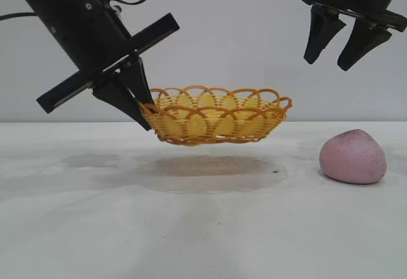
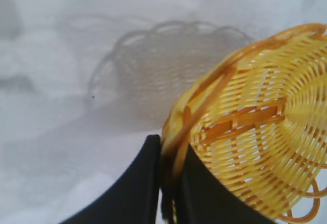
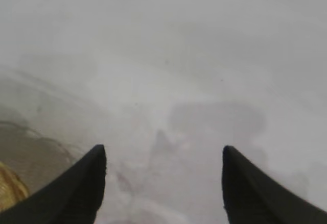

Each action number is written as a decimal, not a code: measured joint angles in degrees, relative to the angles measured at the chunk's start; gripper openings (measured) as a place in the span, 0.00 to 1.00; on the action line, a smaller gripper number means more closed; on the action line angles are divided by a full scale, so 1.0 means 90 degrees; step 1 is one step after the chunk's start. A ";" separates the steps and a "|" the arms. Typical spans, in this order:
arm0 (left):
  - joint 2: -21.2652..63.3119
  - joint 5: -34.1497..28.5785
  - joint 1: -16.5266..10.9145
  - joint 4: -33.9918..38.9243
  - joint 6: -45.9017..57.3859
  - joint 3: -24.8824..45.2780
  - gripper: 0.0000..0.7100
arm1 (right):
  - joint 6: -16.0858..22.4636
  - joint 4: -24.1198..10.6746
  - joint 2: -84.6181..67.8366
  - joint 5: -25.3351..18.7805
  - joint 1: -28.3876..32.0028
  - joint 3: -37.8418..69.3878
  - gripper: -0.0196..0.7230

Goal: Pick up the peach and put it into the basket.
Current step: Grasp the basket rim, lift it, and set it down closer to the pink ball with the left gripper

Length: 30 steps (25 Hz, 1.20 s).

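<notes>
The yellow-orange woven basket [image 1: 219,117] hangs level above the table, with its shadow on the surface below it. My left gripper [image 1: 145,115] is shut on the basket's rim at its left end; the left wrist view shows the rim [image 2: 173,147] pinched between the two black fingers [image 2: 140,183]. The pink peach [image 1: 353,157] rests on the table at the right, with a greyish smudge on top. My right gripper [image 1: 327,63] hangs open high above the table, up and slightly left of the peach, holding nothing. The right wrist view shows bare table between its fingertips [image 3: 97,157].
The white table [image 1: 191,228] spreads under the basket and toward the front. A plain white wall stands behind. A sliver of the basket [image 3: 10,191] shows at the edge of the right wrist view.
</notes>
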State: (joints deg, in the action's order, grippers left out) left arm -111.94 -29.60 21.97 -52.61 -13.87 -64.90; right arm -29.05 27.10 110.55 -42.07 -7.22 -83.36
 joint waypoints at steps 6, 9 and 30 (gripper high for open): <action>-0.0232 0.0013 0.0014 -0.0043 -0.0023 0.0011 0.07 | 0.0011 0.0011 0.0000 0.0014 0.0000 0.0000 0.65; -0.0243 0.0013 0.0014 -0.0043 -0.0023 0.0011 0.29 | 0.0011 0.0023 0.0000 0.0014 0.0000 0.0000 0.65; 0.0448 -0.2884 0.0014 0.4233 0.0115 -0.1837 0.68 | 0.0011 0.0023 0.0000 0.0016 0.0000 0.0000 0.65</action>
State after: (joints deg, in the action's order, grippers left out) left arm -107.91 -55.56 22.10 -14.51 -12.84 -81.43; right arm -28.95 27.30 110.55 -41.92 -7.22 -83.36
